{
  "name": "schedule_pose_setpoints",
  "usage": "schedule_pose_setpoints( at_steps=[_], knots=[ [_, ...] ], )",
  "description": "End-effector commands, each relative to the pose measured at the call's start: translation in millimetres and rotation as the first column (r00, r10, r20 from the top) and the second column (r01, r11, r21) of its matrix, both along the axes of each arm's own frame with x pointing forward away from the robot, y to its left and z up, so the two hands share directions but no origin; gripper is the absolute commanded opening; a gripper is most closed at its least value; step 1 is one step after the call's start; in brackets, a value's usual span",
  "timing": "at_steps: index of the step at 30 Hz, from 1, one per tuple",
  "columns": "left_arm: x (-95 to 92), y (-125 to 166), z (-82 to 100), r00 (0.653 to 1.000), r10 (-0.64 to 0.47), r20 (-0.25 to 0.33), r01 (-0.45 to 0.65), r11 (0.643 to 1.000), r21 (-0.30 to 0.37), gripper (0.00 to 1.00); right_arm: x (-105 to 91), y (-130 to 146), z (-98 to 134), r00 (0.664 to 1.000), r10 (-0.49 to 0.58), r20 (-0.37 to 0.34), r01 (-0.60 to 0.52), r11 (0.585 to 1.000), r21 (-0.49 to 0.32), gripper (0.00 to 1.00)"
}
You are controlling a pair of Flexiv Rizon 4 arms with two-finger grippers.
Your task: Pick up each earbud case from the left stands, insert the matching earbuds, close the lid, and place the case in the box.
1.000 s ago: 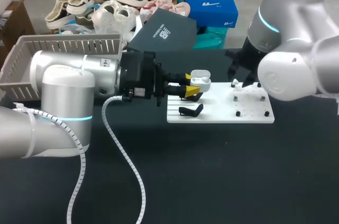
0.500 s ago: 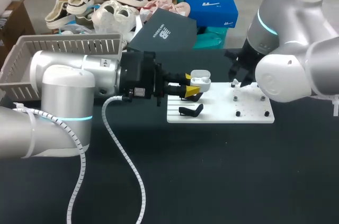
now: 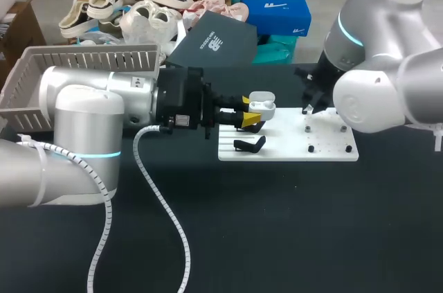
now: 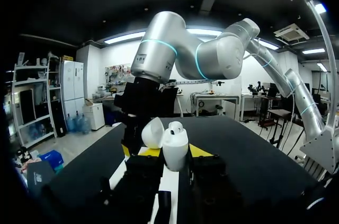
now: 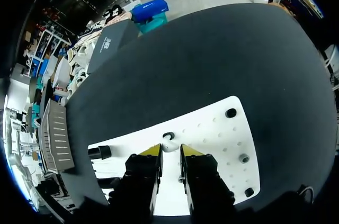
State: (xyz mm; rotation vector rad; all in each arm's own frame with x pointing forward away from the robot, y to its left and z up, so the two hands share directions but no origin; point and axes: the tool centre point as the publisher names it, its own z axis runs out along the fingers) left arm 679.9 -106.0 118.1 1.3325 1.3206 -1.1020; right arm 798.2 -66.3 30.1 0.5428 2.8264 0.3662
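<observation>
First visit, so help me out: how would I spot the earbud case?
Find the white board on the dark table. Over its left end, the yellow-tipped left gripper clamps a small white earbud case, lid open; the black stand beside it is bare.

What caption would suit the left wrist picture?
Left gripper holds an open earbud case, lid up, with the right arm beyond.

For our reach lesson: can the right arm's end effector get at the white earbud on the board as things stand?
Yes: the right end effector already grips the earbud at the board; the left end effector holds the case aside.
</observation>
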Motion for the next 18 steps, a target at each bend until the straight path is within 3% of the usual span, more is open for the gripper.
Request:
schedule_pose_setpoints(
  at_steps=[1,12,18],
  knots=[
    [-0.9,0.1,-0.2,1.000,0.003,0.002,-0.003,1.000,-0.002,0.00,3.6,1.3,-2.7,1.000,0.005,-0.011,-0.005,1.000,0.000,0.22],
    [-0.9,0.1,-0.2,1.000,0.003,0.002,-0.003,1.000,-0.002,0.00,7.2,2.6,-5.6,1.000,0.014,-0.010,-0.014,1.000,-0.004,0.23],
    [-0.9,0.1,-0.2,1.000,0.003,0.002,-0.003,1.000,-0.002,0.00,7.7,3.9,-5.6,1.000,0.022,-0.011,-0.022,1.000,-0.005,0.05]
  ],
)
